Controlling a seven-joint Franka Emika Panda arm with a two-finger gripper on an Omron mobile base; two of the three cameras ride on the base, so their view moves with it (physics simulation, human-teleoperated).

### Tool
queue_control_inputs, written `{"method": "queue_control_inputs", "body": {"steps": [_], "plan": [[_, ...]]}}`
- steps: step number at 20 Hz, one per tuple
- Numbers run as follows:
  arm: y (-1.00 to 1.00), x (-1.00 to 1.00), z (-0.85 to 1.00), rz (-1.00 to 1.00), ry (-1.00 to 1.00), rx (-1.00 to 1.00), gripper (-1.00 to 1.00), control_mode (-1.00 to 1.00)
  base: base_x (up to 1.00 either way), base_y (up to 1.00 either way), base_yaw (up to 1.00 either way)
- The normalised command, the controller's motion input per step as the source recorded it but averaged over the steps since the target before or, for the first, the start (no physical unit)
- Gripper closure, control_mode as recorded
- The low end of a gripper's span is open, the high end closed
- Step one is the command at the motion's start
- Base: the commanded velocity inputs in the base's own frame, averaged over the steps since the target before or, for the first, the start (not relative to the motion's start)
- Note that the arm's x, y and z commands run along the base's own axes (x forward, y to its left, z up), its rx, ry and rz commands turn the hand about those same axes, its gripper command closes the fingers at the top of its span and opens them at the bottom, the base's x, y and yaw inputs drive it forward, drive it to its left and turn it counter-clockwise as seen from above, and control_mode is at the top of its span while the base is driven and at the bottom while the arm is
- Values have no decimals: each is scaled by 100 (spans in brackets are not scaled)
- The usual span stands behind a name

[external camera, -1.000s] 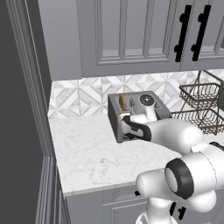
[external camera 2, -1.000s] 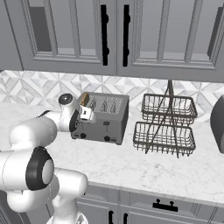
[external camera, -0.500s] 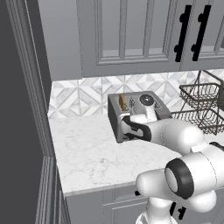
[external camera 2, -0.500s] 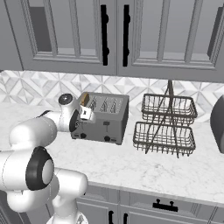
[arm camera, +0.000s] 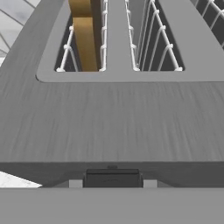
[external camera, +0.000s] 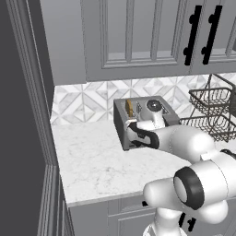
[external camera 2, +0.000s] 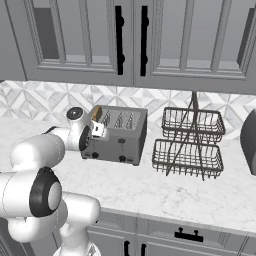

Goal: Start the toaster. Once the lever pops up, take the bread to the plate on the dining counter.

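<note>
Gripping lever (arm camera: 112,178), gripper (arm camera: 112,183) at toaster (external camera 2: 120,132) front

The left base view looks forward and down from behind the arm's left; the right base view does so from its right. Both share the toaster (external camera: 143,120) on the worktop (external camera: 97,166). The hand view sits close above the toaster's slotted top.

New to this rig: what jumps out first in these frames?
The boxy grey metal four-slot toaster on the white marble worktop by the patterned tile wall, with a tan-brown bread slice standing in its end slot. The white arm's claw is pressed to the toaster's front, over the small dark lever tab. To the right stands a dark two-tier wire basket rack.
</note>
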Motion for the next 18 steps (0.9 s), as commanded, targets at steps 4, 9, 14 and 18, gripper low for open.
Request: {"method": "queue_control_inputs", "body": {"steps": [4,9,14,18], "plan": [[0,-3,-60,0,0,-2,100,-100,0,0,0],[-5,-25,-87,0,0,-2,100,-100,0,0,0],[-10,-22,-88,0,11,0,100,-100,0,0,0],[-2,-1,-73,0,3,0,100,-100,0,0,0]]}}
